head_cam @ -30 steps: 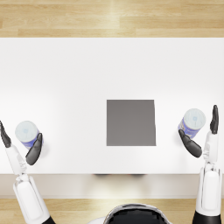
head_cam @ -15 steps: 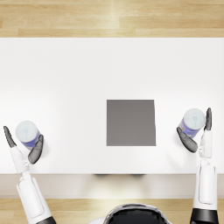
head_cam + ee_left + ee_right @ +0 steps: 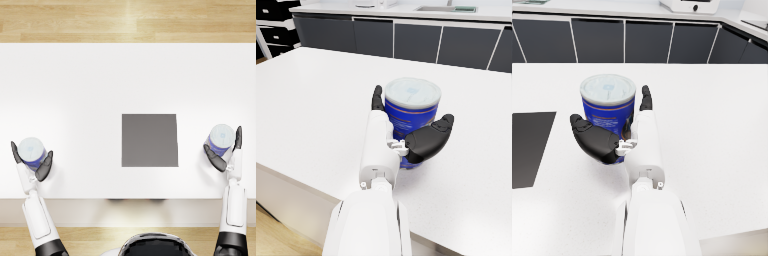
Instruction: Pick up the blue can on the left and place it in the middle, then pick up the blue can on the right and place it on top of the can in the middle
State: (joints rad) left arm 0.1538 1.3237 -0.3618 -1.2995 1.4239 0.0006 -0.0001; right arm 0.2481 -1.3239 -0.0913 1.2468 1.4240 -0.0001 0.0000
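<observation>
White desk [image 3: 100,90] fills most of the head view, with a strip of pale wood floor [image 3: 125,20] along the top of the frame. A dark grey square mat [image 3: 149,140] lies flat at the centre, slightly right of middle.

At the lower left of the head view, the left blue can [image 3: 32,152] stands upright on the desk with its pale lid up. The left hand [image 3: 33,161] cups it, dark fingers on both sides of the can, spread rather than closed tight; whether they press the wall I cannot tell. At the right edge, level with the mat, the right blue can [image 3: 221,138] stands upright too, and the right hand [image 3: 224,152] brackets it the same way, thumb on the mat side, fingers on the far side.

Each can carries a blue label with an orange band near the top and small white print, too blurred to read in any view.

The wrist views add what the head view hides: dark cabinet fronts [image 3: 421,40] behind the desk, and a white appliance [image 3: 689,6] on the back counter in the right wrist view. They also show the cans' sides, the left can [image 3: 408,117] and right can [image 3: 607,112] both resting on the desk surface.
</observation>
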